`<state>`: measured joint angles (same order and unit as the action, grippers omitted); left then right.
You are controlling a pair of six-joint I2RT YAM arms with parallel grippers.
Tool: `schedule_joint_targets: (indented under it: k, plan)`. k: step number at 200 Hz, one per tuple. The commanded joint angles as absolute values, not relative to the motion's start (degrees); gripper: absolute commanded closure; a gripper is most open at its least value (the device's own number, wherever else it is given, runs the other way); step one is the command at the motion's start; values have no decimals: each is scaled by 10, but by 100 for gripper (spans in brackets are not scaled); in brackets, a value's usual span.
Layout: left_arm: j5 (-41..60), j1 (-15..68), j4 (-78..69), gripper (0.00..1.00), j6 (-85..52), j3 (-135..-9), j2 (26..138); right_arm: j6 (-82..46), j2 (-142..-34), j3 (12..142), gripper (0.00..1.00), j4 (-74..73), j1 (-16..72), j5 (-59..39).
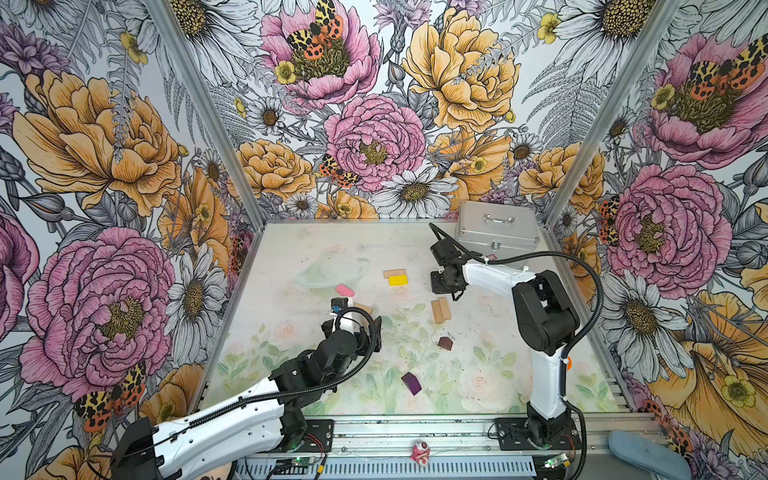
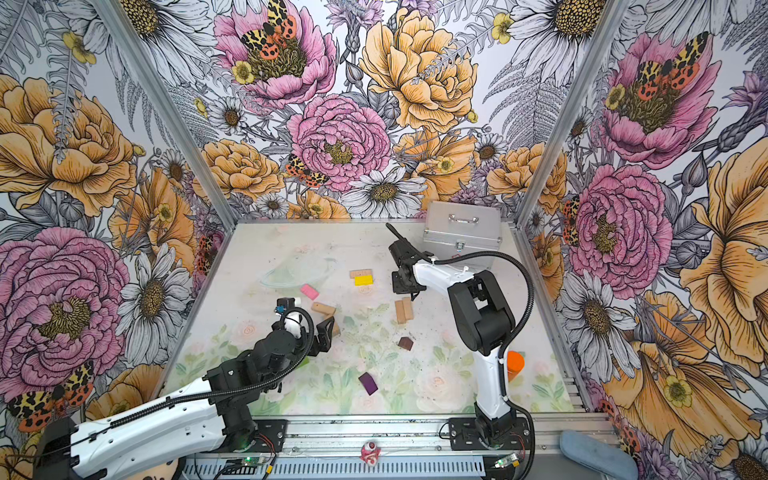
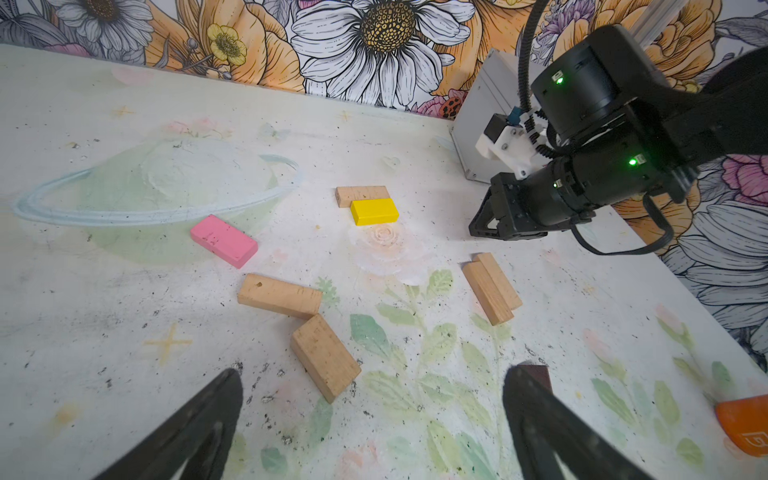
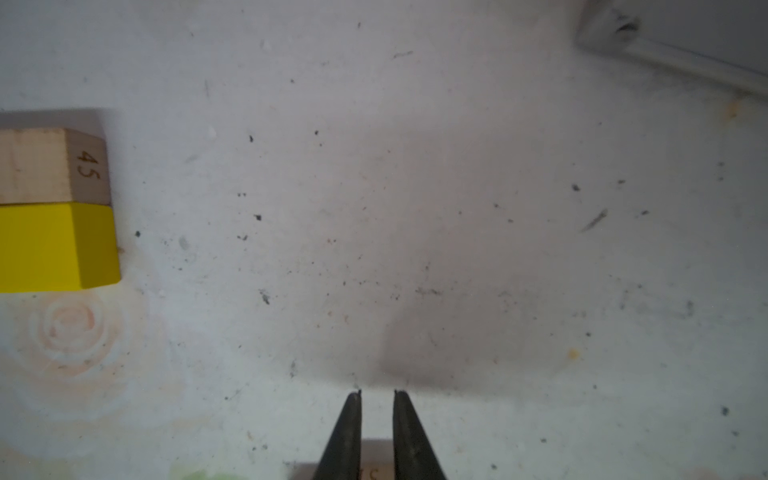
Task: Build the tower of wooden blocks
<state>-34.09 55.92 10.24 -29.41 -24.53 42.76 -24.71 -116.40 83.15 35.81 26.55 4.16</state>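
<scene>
No wood block tower stands; the bricks lie scattered on the table. A yellow brick (image 1: 398,280) lies against a tan one (image 1: 394,273), with a pink brick (image 1: 345,290) to their left. A pair of tan bricks (image 1: 440,311), a dark-brown brick (image 1: 445,343) and a purple brick (image 1: 411,383) lie towards the front. My left gripper (image 3: 374,386) is wide open and empty, low behind a tan brick (image 3: 324,357) that touches another (image 3: 279,296). My right gripper (image 4: 377,392) is shut on nothing, hovering beside the far end of the tan pair (image 3: 490,289).
A silver metal case (image 1: 496,228) stands at the back right, close behind the right arm. An orange bottle (image 2: 515,365) lies by the right arm's base. Flowered walls close three sides. A metal rail (image 1: 415,432) runs along the front.
</scene>
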Motion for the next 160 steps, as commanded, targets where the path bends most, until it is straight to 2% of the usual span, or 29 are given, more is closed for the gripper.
schedule_joint_targets:
  k: [1, 160]
  plan:
    - [-327, 550, 82, 1, -279, -258, 433, -241, -1176, 845, 85, 360, 266, 30]
    - [-312, 544, 74, 1, -282, -247, 429, -249, -1165, 800, 89, 359, 267, 33]
